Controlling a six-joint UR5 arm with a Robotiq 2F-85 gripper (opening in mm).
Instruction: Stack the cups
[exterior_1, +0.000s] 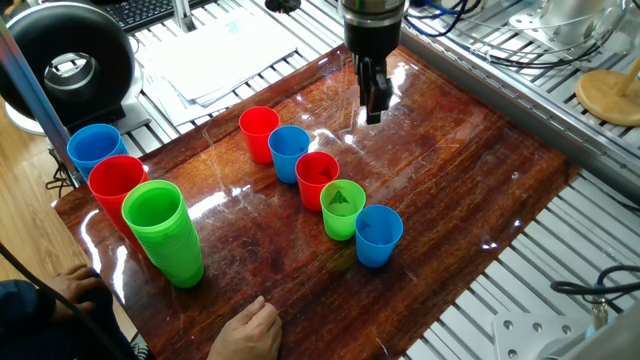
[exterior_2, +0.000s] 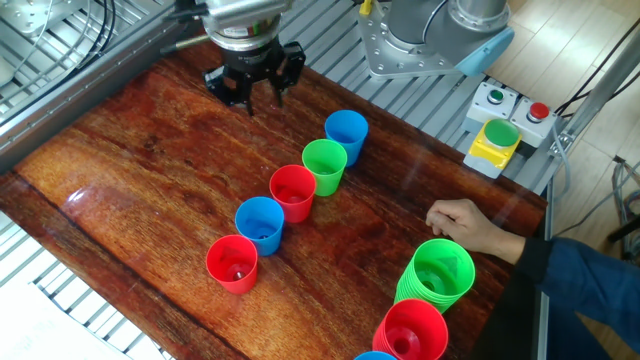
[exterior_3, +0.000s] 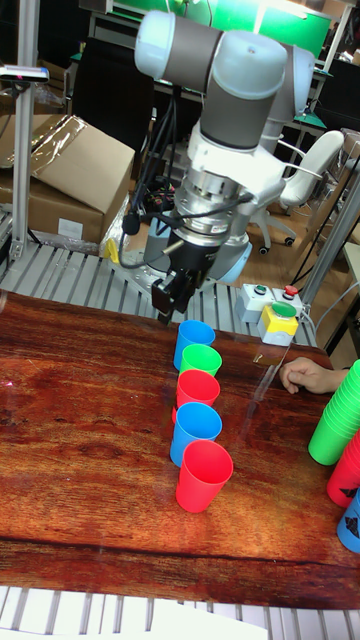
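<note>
Five small cups stand in a row on the wooden table. In one fixed view they run red (exterior_1: 259, 132), blue (exterior_1: 289, 152), red (exterior_1: 317, 178), light green (exterior_1: 342, 208), blue (exterior_1: 378, 235). The other fixed view shows the same row: blue (exterior_2: 346, 135), green (exterior_2: 324, 165), red (exterior_2: 292, 192), blue (exterior_2: 260, 223), red (exterior_2: 232, 263). None sits inside another. My gripper (exterior_1: 373, 105) (exterior_2: 252, 95) (exterior_3: 170, 300) hangs open and empty above the table, well apart from the row on its far side.
Three taller piles of nested cups stand at one table end: green (exterior_1: 160, 230), red (exterior_1: 115, 185), blue (exterior_1: 95, 148). A person's hand (exterior_2: 465, 222) rests on the table edge near the green pile (exterior_2: 440, 272). A button box (exterior_2: 500, 135) sits off the table.
</note>
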